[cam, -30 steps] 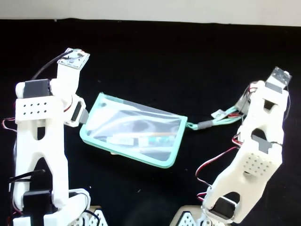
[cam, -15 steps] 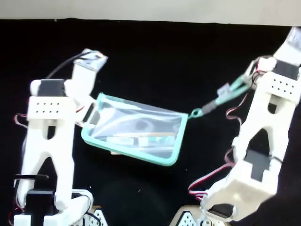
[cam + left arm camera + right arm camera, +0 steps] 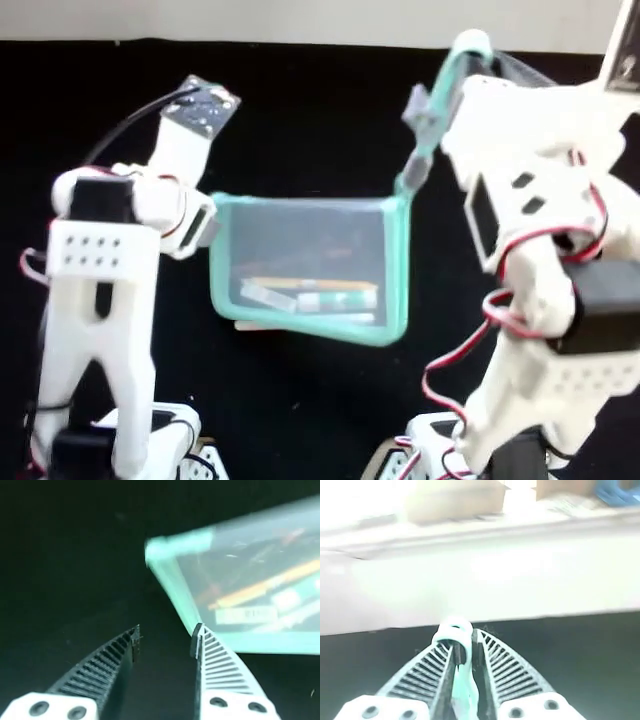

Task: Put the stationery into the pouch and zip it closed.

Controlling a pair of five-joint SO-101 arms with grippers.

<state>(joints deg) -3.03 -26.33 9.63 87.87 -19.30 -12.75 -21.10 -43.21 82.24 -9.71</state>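
Observation:
The clear pouch [image 3: 300, 250] with mint edging hangs upright above the black table, with pens and other stationery [image 3: 310, 295] lying on the table under it. Its mint zipper strap [image 3: 430, 110] runs up from the top right corner into my right gripper [image 3: 465, 48], which is shut on it; the right wrist view has the strap [image 3: 462, 690] pinched between the fingers of the gripper [image 3: 465, 635]. My left gripper [image 3: 205, 222] sits at the pouch's left edge. In the left wrist view this gripper [image 3: 165, 637] is open, with the pouch corner [image 3: 175, 550] just beyond one fingertip.
The black tabletop [image 3: 320, 130] ends at a pale wall strip [image 3: 300, 20] along the back. Both arm bases stand at the front edge. Red and black wires [image 3: 470, 350] hang by the right arm.
My right arm has swung up and inward with the strap, lifting the pouch from lying flat to hanging upright. The left arm has shifted slightly right and stays at the pouch's left edge.

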